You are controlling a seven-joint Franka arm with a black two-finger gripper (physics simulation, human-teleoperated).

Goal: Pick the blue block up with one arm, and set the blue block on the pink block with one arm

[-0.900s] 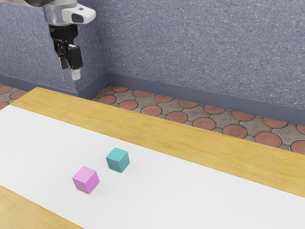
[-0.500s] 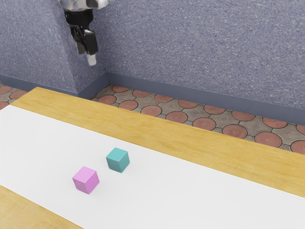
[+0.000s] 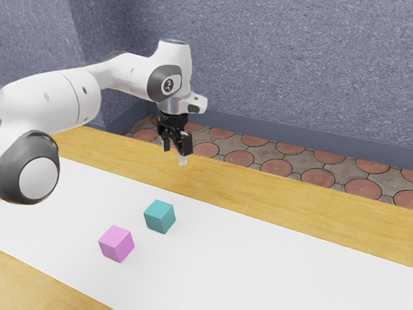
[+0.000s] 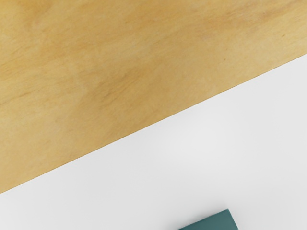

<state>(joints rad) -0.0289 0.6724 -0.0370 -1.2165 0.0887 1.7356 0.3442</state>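
Observation:
The blue block (image 3: pixel 159 216), a teal cube, sits on the white mat (image 3: pixel 271 258). The pink block (image 3: pixel 116 243) rests just beside it, toward the exterior view's lower left, with a small gap between them. My gripper (image 3: pixel 175 155) hangs well above the table, over the wooden strip behind the blue block, pointing down. It is open and holds nothing. In the wrist view a corner of the blue block (image 4: pixel 208 223) peeks in at the edge, on the white mat (image 4: pixel 230 143).
The wooden table (image 3: pixel 271 187) borders the mat on its far side, and another wooden strip (image 3: pixel 32 284) lies at the near left. Behind the table are a tiled floor (image 3: pixel 290 158) and a blue-grey wall.
The hand has swung down and toward the exterior view's right, from high at the upper left to above the table behind the blue block. Both blocks stayed put.

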